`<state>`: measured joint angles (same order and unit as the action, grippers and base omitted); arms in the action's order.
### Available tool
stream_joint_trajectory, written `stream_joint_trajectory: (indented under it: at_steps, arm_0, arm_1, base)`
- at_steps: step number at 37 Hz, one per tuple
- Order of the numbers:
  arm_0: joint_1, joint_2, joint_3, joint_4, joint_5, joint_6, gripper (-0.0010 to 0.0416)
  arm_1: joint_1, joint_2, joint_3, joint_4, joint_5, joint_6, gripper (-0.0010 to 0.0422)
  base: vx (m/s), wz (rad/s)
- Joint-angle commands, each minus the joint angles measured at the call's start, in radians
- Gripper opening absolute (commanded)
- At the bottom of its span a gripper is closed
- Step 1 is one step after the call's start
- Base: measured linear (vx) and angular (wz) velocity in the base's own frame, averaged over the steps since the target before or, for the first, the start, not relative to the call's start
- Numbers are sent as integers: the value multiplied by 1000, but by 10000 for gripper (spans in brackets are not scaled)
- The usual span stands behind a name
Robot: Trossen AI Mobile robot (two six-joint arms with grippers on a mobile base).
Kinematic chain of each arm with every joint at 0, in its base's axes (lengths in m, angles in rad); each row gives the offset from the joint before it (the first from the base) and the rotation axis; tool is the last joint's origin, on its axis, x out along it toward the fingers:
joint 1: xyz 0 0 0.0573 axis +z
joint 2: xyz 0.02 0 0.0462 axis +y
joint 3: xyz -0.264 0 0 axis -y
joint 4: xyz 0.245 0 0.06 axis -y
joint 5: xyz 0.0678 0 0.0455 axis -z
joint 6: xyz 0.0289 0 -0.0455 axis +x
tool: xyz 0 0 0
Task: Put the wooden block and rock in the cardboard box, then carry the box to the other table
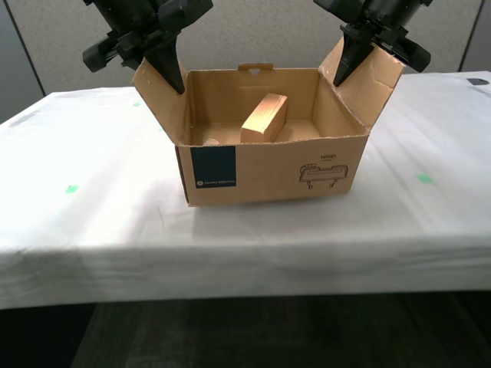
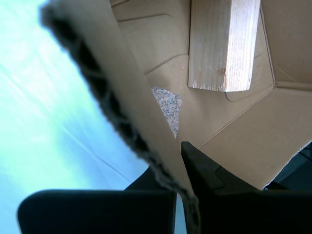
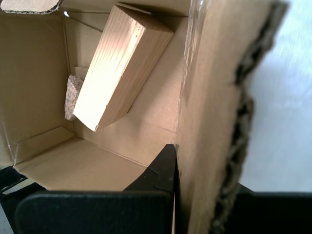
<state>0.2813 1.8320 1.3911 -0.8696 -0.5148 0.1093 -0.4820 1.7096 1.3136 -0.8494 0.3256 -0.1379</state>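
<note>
Cardboard box (image 1: 268, 165) already loaded with block (image 1: 265, 116) and rock (image 3: 73, 97), sitting on cloth-covered surface (image 1: 92, 207), first gripper (image 3: 178, 156) and second gripper (image 2: 179, 195) each clamped on a flap, only letting go probably left.

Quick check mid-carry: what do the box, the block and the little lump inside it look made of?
Cardboard box: brown corrugated cardboard, matte; fluted layers show along the flap edge. Wooden block: pale, seemingly unfinished wood with straight grain lines. Rock: apparently stone, rough and speckled beige-grey, mostly hidden behind the block.

wall (image 1: 253, 34): beige panels | floor (image 1: 268, 333): dark, possibly carpet | light: even
</note>
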Motion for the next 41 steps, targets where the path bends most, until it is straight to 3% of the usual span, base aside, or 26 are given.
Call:
stream_joint_trajectory:
  at_steps: [1,5,16,22,41]
  arm_0:
    - [1,-1,2,6,-8,11,-1]
    - [3,-1,2,5,-9,14,-1]
    - [8,-1,5,34,-9,21,0]
    - [8,-1,10,88,-9,74,-1]
    - [15,-1,14,87,-19,143,-1]
  arm_1:
    - [-2,-1,2,7,12,-10,-1]
    - [-2,-1,2,8,12,-49,-1]
    - [5,4,2,56,12,-49,-1]
    - [26,6,2,111,15,-51,-1]
    - [40,6,41,113,24,-53,-1]
  base:
    - [183,32]
    - [180,21]
    - [90,6]
    - [-14,-6]
    - [-1,-5]
